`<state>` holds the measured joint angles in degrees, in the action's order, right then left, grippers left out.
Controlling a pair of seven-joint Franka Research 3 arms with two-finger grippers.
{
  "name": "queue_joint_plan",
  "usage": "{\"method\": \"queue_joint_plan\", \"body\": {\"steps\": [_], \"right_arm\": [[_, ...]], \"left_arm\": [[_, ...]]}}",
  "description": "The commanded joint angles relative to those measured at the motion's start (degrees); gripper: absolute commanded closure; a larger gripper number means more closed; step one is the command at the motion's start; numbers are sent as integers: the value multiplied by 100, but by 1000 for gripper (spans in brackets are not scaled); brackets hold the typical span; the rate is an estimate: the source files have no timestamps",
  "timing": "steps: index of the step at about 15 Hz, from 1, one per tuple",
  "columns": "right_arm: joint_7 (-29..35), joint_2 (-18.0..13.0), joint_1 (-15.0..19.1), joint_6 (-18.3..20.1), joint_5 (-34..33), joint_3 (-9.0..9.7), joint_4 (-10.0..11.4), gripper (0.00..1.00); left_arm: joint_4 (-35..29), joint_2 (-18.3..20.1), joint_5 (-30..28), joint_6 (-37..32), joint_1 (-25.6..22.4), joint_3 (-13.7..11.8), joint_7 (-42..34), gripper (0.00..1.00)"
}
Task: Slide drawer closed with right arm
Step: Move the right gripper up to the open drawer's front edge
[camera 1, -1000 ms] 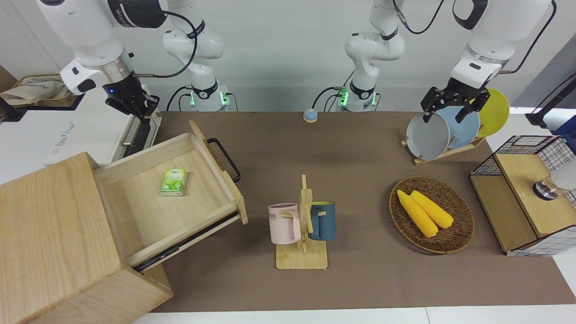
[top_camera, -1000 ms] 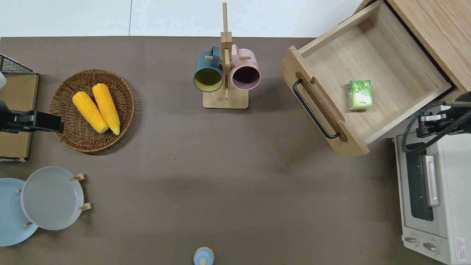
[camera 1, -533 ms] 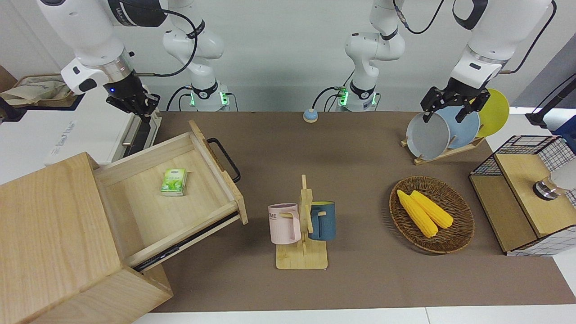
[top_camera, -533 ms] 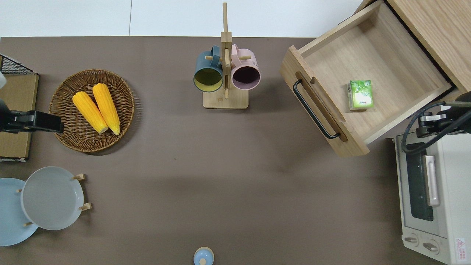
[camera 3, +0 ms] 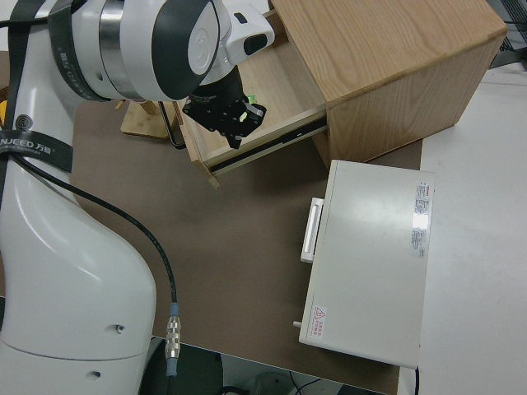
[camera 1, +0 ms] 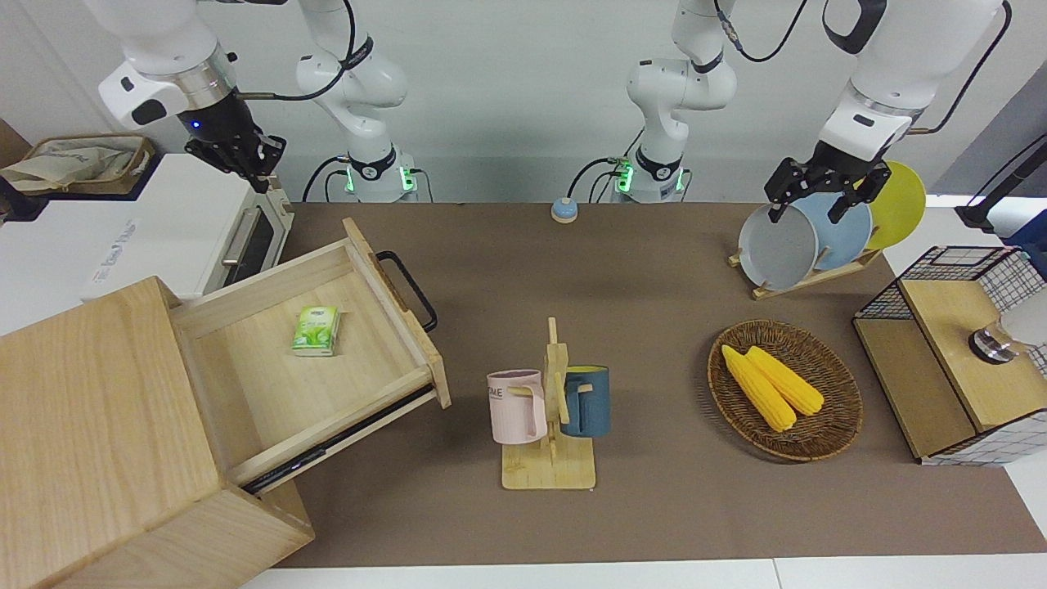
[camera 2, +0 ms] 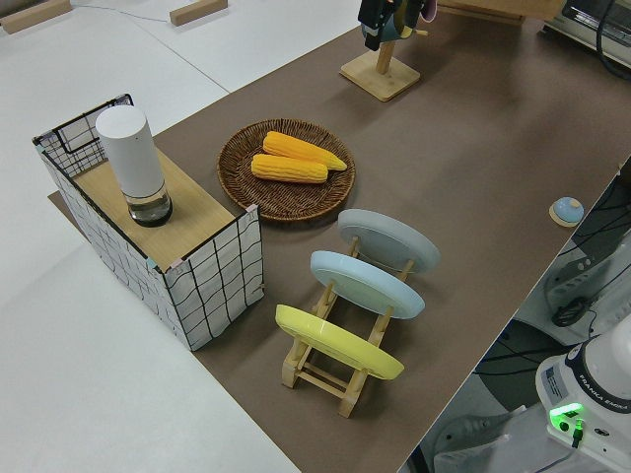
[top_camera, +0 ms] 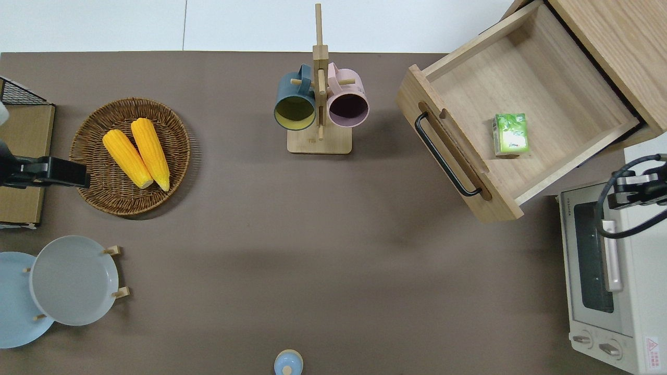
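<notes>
One open drawer (camera 1: 315,348), one green packet (camera 1: 316,330) inside; right end effector (camera 1: 245,160) fingers' state unclear.

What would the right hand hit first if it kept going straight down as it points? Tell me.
Probably the brown table top, in the gap between the white toaster oven's front and the open drawer, not the drawer itself; depth is hard to judge.

wicker basket (camera 2: 286,182) with two corn cobs (camera 2: 296,158) at frame centre; three plates (camera 2: 365,286) racked lower centre; wire-grid box (camera 2: 197,266) at left.
</notes>
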<state>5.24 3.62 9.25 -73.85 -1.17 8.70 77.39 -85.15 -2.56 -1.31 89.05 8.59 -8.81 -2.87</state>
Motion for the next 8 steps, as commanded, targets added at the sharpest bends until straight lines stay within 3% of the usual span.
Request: {"method": "queue_joint_plan", "body": {"steps": [1, 3, 8], "right_arm": [[353, -63, -29, 134, 3, 105, -40, 1000], [818, -63, -133, 125, -15, 289, -40, 1000], [2189, -55, -818, 64, -6, 360, -40, 1000]], "left_arm": [[112, -69, 78, 7, 99, -95, -47, 5], [112, -69, 78, 7, 99, -95, -47, 5], [112, -69, 78, 7, 99, -95, -47, 5]]}}
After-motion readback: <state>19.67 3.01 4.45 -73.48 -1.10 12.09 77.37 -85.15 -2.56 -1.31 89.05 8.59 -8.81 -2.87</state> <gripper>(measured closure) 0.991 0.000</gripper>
